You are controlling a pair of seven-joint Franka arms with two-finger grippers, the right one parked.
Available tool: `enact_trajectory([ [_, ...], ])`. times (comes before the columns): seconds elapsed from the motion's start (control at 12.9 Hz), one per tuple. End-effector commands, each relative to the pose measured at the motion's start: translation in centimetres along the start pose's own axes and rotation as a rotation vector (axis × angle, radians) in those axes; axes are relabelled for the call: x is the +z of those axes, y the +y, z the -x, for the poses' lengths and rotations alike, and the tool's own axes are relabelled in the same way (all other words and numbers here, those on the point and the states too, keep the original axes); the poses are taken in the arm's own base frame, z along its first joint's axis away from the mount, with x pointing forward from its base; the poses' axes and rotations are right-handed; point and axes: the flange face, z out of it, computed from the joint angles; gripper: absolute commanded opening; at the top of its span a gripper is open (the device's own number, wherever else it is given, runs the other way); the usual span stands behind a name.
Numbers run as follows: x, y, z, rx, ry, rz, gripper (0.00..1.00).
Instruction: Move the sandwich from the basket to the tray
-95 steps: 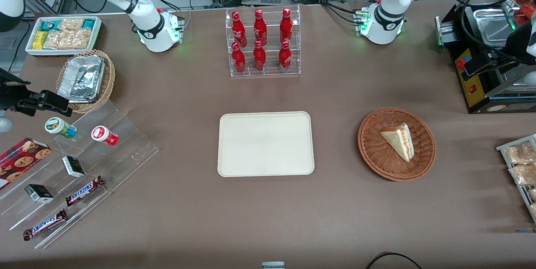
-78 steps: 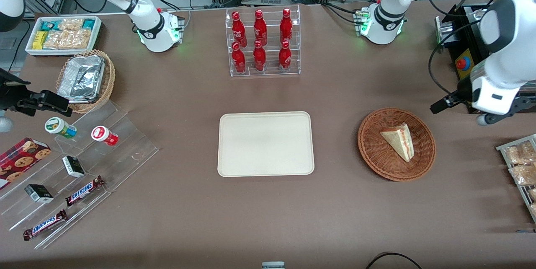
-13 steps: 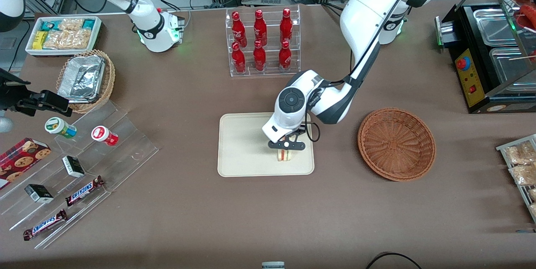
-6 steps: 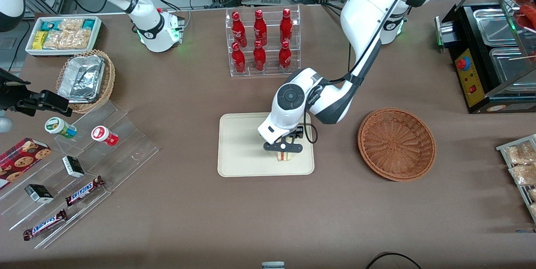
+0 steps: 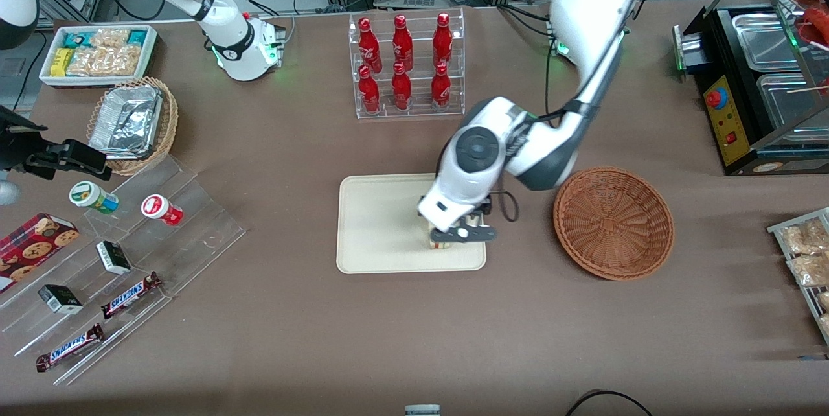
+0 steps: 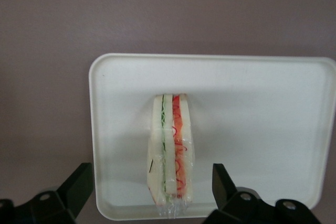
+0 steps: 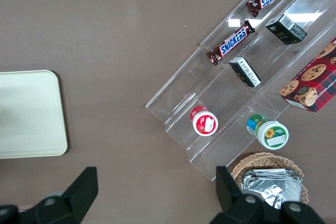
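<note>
Since the sandwich [image 6: 171, 150] is already sat on the tray [image 6: 252, 108], the drop-off step looks pretty much wrapped up.

Nearest the left wrist camera, the tray's edge is seen with the sandwich stood on its crust edge just inside it, filling stripes facing up, toward the basket end of the tray. Right above it the gripper [image 5: 462, 233] is held with its fingers [image 6: 79, 184] spread wide, one on each side of the sandwich and clear of it, so nothing is gripped. A bit farther off toward the working arm's end, the basket [image 5: 613, 222] is left with nothing in it. Next, probably only a straight lift away is needed, with care taken that the upright wedge isn't clipped and tipped over.
</note>
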Motion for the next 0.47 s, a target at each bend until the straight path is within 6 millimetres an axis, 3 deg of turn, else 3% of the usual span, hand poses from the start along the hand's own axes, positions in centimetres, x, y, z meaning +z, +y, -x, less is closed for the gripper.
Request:
enact_trajectory([
  [0.0,-5.2,-3.8,-1.8,-0.057,-0.008,-0.005,1.0],
  [0.16,-8.8,-6.4,-3.2,-0.037,-0.014,-0.028,1.0],
  [0.39,-13.3,-15.5,-6.2,-0.139,-0.041,-0.055,1.0],
])
